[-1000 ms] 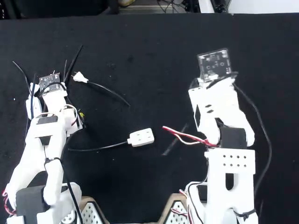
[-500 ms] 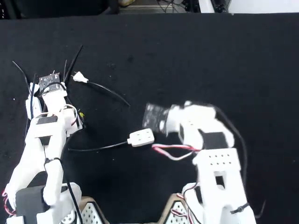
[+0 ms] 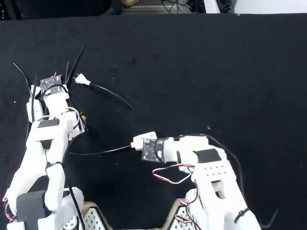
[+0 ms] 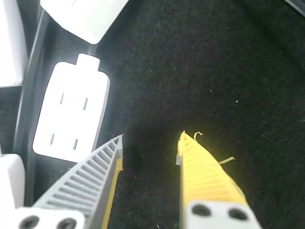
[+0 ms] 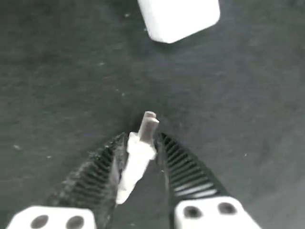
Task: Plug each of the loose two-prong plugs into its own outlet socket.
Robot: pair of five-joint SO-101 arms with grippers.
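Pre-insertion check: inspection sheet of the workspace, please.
Surface: black cloth table.
Job's things: loose two-prong plug lying by the left arm; white outlet block mid-table; second outlet block beside the left gripper.
Clutter: nothing seen.
Grippers: left gripper open, holding nothing; right gripper slightly open around a white plug, prongs toward the mid-table outlet block.
Cables: black plug lead; black outlet lead.
Surroundings: wires beyond the far edge.
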